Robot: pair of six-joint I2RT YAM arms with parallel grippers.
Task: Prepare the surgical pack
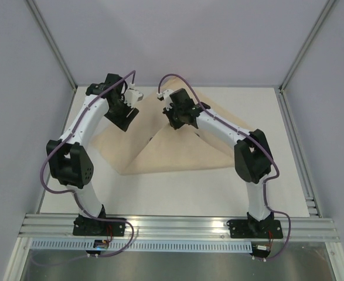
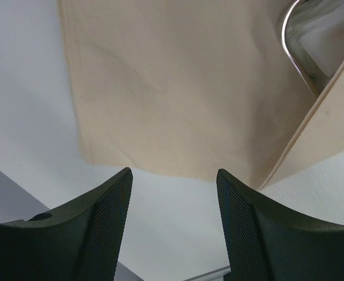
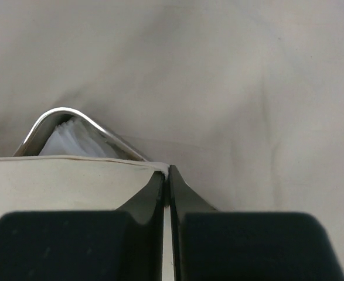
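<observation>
The tan wrap sheet [image 1: 177,155] lies spread on the white table, partly folded toward the middle. My right gripper [image 1: 174,120] [image 3: 167,172] is shut on a folded edge of the wrap [image 3: 60,181], holding it raised over the steel tray [image 3: 54,114]. White gauze [image 3: 72,140] shows inside the tray's corner. My left gripper [image 1: 125,116] [image 2: 174,175] hangs open and empty above the table, just off the wrap's left corner [image 2: 177,88]. The tray's rim [image 2: 292,41] peeks out at the top right of the left wrist view. Clamps, tweezers and packets are hidden.
White table [image 1: 177,196] with grey enclosure walls at the back and sides. An aluminium rail [image 1: 177,225] carries both arm bases along the near edge.
</observation>
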